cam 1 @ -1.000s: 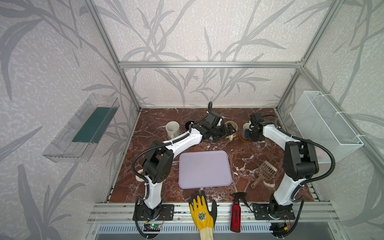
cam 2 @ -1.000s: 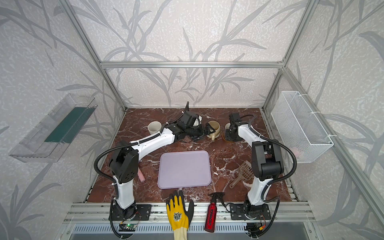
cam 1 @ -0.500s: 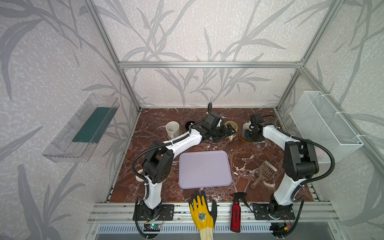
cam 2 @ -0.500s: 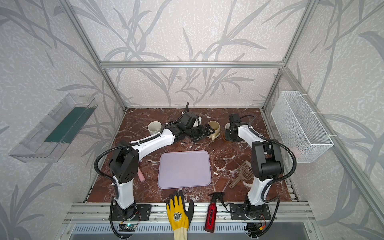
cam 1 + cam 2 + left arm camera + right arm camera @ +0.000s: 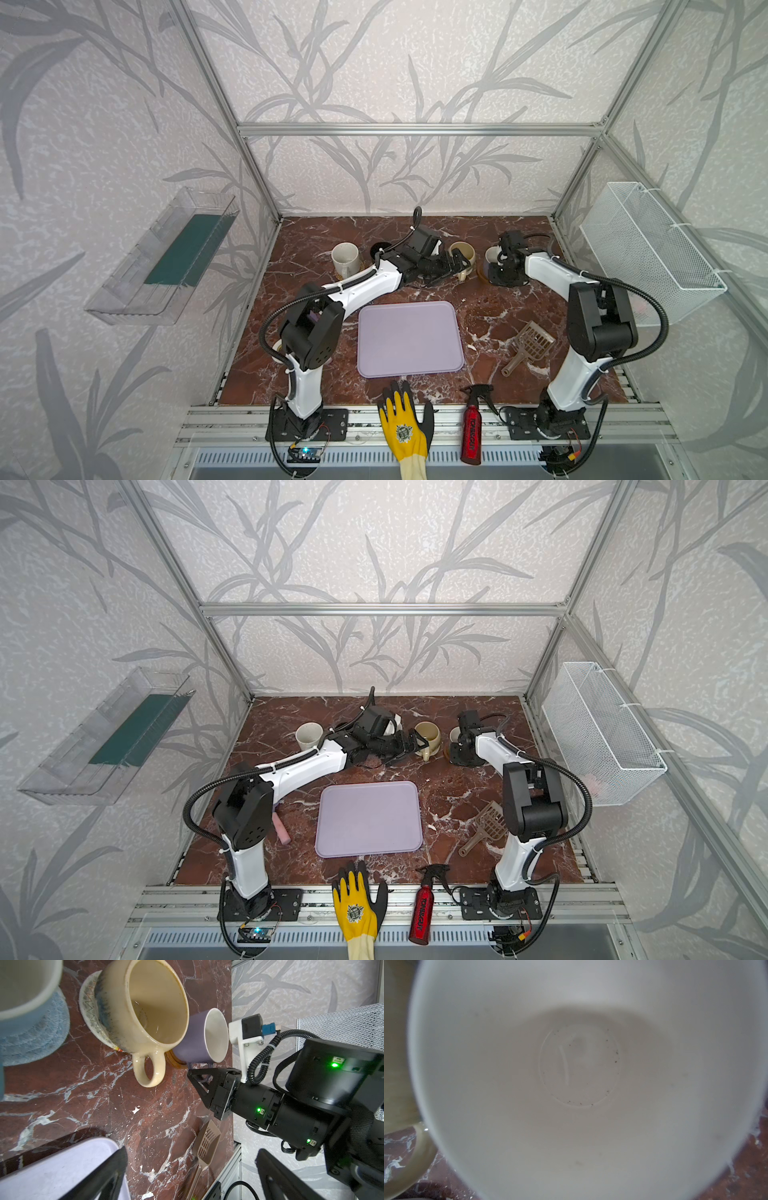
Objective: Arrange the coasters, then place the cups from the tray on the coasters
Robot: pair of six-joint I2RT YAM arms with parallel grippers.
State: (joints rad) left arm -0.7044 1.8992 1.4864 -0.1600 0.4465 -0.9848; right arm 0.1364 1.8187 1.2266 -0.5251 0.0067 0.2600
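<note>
The lavender tray [image 5: 409, 338] [image 5: 368, 818] lies bare at the table's middle. At the back stands a row of cups. The white speckled cup [image 5: 345, 258] sits on an orange coaster. The light blue cup [image 5: 25, 991] is on the grey-blue coaster [image 5: 41, 1043], and the beige-yellow cup [image 5: 145, 1007] [image 5: 462, 252] is on the cream coaster [image 5: 89, 1009]. The lavender cup [image 5: 199, 1043] [image 5: 491, 255] rests on the amber coaster [image 5: 172, 1061]. My left gripper [image 5: 193, 1176] [image 5: 457, 266] is open beside the beige cup's handle. My right gripper [image 5: 202, 1080] [image 5: 503, 272] is at the lavender cup's handle, its jaw gap hidden.
A tan slotted scoop [image 5: 530, 347] lies right of the tray and a pink roller [image 5: 280, 827] to its left. A yellow glove [image 5: 403, 428] and red spray bottle [image 5: 471, 428] rest on the front rail. A wire basket [image 5: 648, 249] hangs on the right wall.
</note>
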